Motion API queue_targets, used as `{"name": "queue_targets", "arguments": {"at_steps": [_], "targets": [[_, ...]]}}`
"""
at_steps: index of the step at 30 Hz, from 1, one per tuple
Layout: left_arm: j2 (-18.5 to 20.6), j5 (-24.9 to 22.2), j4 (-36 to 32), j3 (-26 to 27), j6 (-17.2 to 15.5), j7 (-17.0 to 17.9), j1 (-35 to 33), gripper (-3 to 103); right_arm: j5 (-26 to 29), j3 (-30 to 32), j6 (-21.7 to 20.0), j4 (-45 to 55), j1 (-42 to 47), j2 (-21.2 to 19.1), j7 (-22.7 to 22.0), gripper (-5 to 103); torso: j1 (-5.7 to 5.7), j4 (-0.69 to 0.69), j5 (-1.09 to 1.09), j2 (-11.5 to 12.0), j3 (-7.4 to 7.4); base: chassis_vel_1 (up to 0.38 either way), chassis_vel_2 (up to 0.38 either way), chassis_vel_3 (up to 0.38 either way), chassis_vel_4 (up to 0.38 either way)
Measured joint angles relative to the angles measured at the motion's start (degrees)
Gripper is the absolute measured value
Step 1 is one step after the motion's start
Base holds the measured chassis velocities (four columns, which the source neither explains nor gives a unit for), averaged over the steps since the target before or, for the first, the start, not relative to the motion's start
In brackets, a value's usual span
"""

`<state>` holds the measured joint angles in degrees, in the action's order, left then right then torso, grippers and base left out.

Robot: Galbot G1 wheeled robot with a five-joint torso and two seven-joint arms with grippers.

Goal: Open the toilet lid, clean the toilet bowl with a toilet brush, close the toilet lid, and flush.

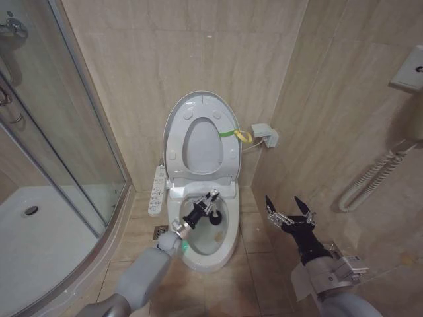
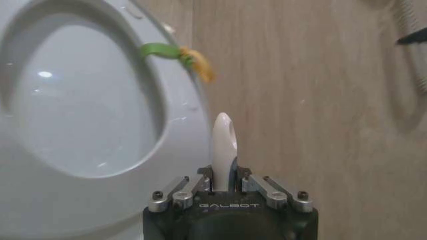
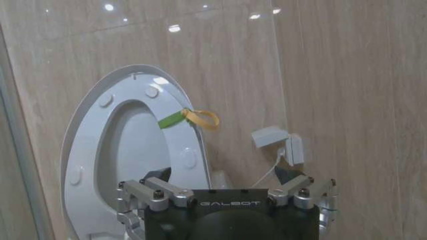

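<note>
While the curved glass shower enclosure (image 1: 59,152) stood at the far left, the white button panel (image 1: 157,190) lay just beside the white ceramic oval toilet bowl (image 1: 228,232). The left gripper (image 1: 210,200) hung over the bowl, its fingers clamped on the thin white stick handle of the toilet brush (image 2: 223,145), whose dark round bristle head sat down inside the bowl. Behind it, the glossy white oval plastic toilet lid (image 1: 173,115) stood upright against the beige tiled wall (image 1: 139,59), with the white seat ring (image 1: 228,148) raised against it and a green and yellow band (image 1: 236,135) at its edge. Farther right, the right gripper (image 1: 289,212) hovered above the floor beside the bowl, fingers spread wide and holding nothing.
</note>
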<state>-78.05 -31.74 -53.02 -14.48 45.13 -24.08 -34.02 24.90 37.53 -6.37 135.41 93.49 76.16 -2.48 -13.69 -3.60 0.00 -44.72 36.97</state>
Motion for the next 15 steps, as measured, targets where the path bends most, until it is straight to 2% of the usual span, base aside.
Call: {"name": "queue_targets", "arguments": {"at_steps": [7,15], "targets": [[-1.44,-1.01,-0.31,-2.28,0.10,-0.49,-0.04,21,0.00,0.00,0.00,0.00,0.00,0.00,0.00,100,0.00,-0.01,0.00,0.00,0.00,0.000,0.000,0.000,0.000],[-3.48,-3.00,5.47,-2.63,1.23,-2.37,0.06,21,0.00,0.00,0.00,0.00,0.00,0.00,0.00,100,0.00,0.01,0.00,0.00,0.00,0.000,0.000,0.000,0.000]]}}
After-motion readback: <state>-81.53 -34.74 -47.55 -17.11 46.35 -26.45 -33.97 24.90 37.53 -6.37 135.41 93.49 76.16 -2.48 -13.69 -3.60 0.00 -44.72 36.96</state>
